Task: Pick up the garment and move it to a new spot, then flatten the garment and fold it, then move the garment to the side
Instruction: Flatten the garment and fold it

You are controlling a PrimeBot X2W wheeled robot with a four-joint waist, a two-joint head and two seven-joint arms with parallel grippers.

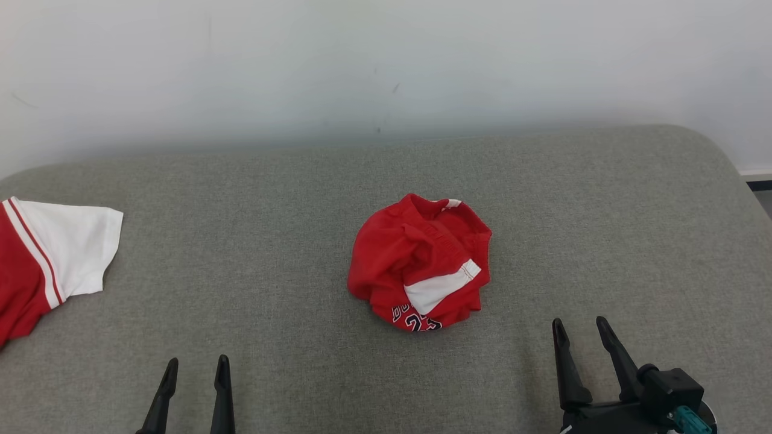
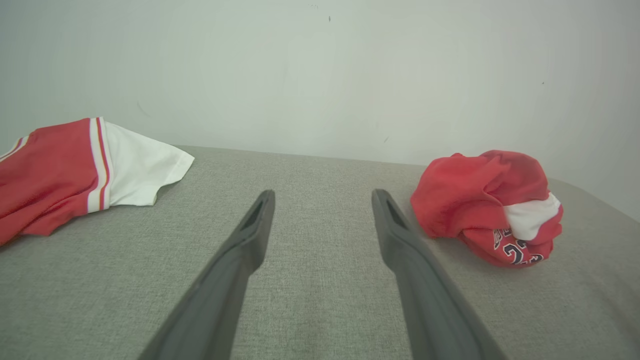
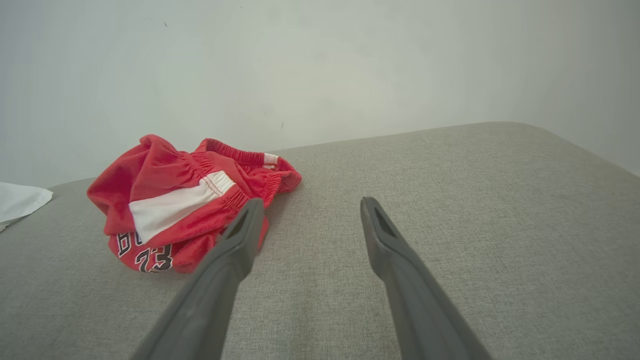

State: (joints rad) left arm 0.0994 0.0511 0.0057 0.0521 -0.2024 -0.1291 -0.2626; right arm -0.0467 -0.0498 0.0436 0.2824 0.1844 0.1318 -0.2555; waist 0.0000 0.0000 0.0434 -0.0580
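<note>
Item: we list one garment (image 1: 420, 263), red shorts bunched into a rounded heap, with a white band across the near side and the dark number 23 at the lower edge.
Garment, place: it lies on the tabletop (image 1: 271, 271), ahead of both sets of jaws and between them, nearer the right jaws than the left. It is clear of both.
Left jaws: we record them wide open with nothing between them. The left fingers (image 2: 240, 260) point forward, low over bare fabric; the garment sits ahead and off to their right, near the tip of the right-hand finger but apart from it.
Right jaws: we record them wide open too, holding nothing. The right fingers (image 3: 400, 270) point forward over bare fabric; the garment sits ahead and to their left. In the right wrist view the left-hand fingertip overlaps the heap's edge, while the head view shows a gap between them.
Second cloth: we note a red and white shirt (image 1: 42, 265), white sleeve outward, lying flat well to the left of the left jaws and far from the right jaws.
Tabletop: grey woven covering with a rounded far-right corner.
Backdrop: a pale wall (image 1: 386, 60) stands beyond the tabletop's far edge, straight ahead of both jaws.
</note>
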